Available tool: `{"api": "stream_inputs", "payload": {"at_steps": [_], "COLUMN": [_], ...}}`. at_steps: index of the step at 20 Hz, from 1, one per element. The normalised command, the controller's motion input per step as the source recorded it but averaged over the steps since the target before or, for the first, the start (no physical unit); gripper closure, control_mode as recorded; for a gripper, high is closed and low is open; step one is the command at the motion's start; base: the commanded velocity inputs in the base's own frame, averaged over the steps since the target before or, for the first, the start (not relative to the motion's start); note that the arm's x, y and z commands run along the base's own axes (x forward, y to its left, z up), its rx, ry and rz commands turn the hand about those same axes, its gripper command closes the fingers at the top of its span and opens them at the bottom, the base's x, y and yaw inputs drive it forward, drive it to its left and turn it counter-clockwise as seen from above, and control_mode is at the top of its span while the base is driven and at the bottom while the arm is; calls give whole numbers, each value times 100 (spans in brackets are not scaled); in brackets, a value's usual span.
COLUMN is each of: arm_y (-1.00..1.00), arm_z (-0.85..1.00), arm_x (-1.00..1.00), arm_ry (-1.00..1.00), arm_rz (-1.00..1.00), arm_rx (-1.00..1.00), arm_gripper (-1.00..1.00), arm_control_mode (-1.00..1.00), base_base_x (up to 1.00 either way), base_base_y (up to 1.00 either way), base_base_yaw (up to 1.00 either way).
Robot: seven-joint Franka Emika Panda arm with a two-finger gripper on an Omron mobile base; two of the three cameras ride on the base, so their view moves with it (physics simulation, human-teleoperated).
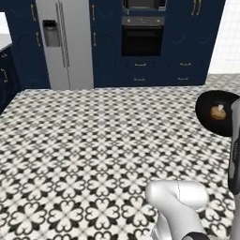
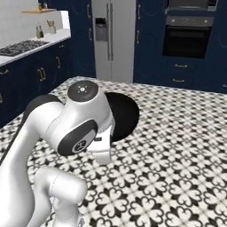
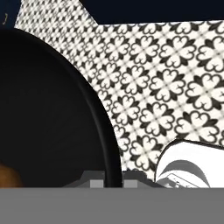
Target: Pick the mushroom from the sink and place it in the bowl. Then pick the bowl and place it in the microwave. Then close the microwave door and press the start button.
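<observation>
The plain black round shallow bowl (image 1: 216, 112) hangs in the air above the patterned black-and-white floor (image 1: 93, 140), carried on the white arm, with the tiny tan-brown mushroom (image 1: 218, 112) lying inside it near the middle. In the hand view the bowl's rim (image 3: 103, 127) runs down between the 2 dark fingertips at the bottom edge, so the hand (image 3: 113, 180) appears clamped on that rim, the bowl's body spreading to the left of the grip and a brown patch of the mushroom at the lower left. In the right base view the bowl (image 2: 124, 113) shows as a dark disc behind the arm's wrist.

The built-in black microwave (image 1: 144, 4) sits high in the dark blue cabinet wall, above the oven (image 1: 142, 40), well apart from the bowl and up and to its left in the left base view. My judgement: the carry must cross the floor and rise, keeping the bowl level.
</observation>
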Motion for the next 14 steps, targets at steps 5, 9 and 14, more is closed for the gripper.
{"api": "stream_inputs", "payload": {"at_steps": [5, 9, 14], "arm_y": [0, 0, 0], "arm_z": [0, 0, 0], "arm_x": [0, 0, 0], "arm_ry": [0, 0, 0], "arm_rz": [0, 0, 0], "arm_rx": [0, 0, 0], "arm_gripper": [100, 100, 100], "arm_control_mode": [100, 100, 100], "base_base_x": [100, 100, 100], "base_base_y": [-14, -24, -65], "base_base_yaw": [-5, 19, 16]}}
